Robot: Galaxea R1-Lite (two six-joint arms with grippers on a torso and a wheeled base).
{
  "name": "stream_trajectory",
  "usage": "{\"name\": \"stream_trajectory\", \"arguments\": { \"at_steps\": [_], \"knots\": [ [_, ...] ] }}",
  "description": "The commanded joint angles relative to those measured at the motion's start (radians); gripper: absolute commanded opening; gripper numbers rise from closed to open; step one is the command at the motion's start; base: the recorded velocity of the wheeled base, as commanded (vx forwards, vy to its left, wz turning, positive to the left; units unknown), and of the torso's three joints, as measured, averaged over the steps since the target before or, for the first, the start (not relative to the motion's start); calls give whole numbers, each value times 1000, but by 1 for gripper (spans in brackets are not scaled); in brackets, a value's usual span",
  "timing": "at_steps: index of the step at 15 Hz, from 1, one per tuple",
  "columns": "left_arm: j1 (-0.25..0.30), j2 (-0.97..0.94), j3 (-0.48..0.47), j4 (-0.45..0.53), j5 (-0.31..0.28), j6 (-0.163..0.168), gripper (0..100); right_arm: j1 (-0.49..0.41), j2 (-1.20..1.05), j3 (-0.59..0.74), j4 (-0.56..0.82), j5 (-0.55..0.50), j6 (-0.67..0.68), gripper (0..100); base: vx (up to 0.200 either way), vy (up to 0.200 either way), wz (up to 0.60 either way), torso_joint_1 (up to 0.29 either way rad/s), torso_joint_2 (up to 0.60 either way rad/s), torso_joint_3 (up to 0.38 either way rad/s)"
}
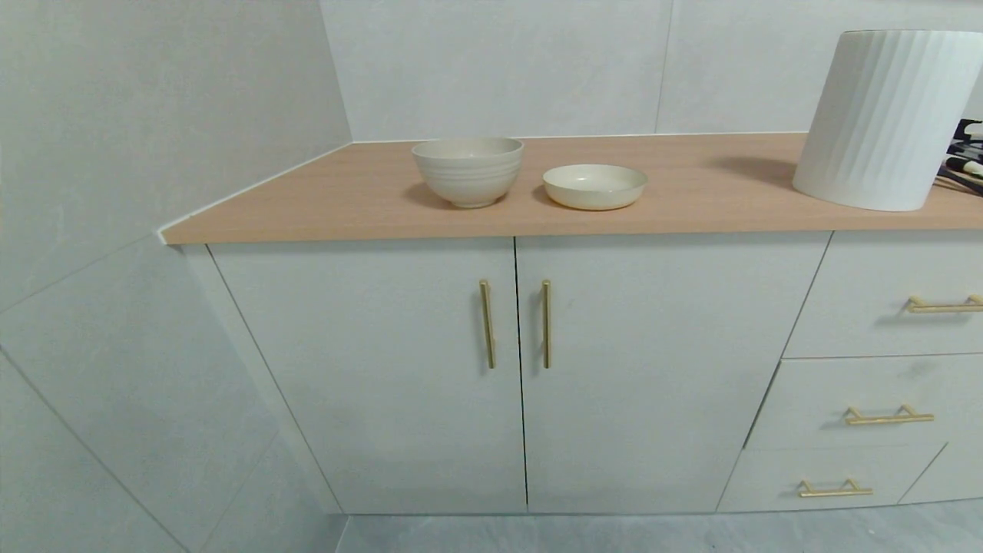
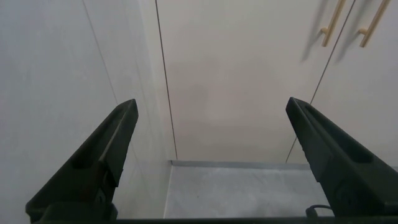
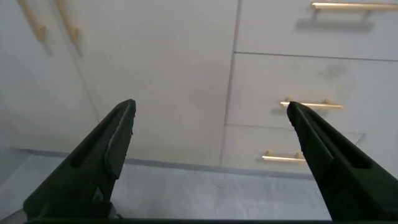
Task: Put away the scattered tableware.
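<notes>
Tableware: 2 pieces on wood-grain countertop (image 1: 691, 192), none stowed as far as I see. Bowl (image 1: 468, 170) deep, ribbed outside, matte cream. Shallow dish (image 1: 594, 186) smooth, glossier, at bowl's 3 o'clock, near but apart. Cabinet doors (image 1: 369, 369) at 6 o'clock of both, shut, flat pale fronts, 2 slim brass bar handles (image 1: 487, 322). My judgement: 0 of 2 done; door opening, grasping, placing all left. Left gripper (image 2: 210, 106) jaws spread wide, empty, low before cabinet. Right gripper (image 3: 209, 104) likewise spread, empty, facing drawers (image 3: 298, 81). Fluted white cylinder (image 1: 883, 119) at dish's 3 o'clock, well apart.
</notes>
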Motion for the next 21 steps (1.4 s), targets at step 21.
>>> {"name": "stream_trajectory", "arguments": {
  "at_steps": [21],
  "knots": [
    [0, 0, 0, -2, -1, 4, 100, 550, 1605, -578, -647, 137, 72, 100, 0, 0, 0, 0, 0, 0]
  ]
}}
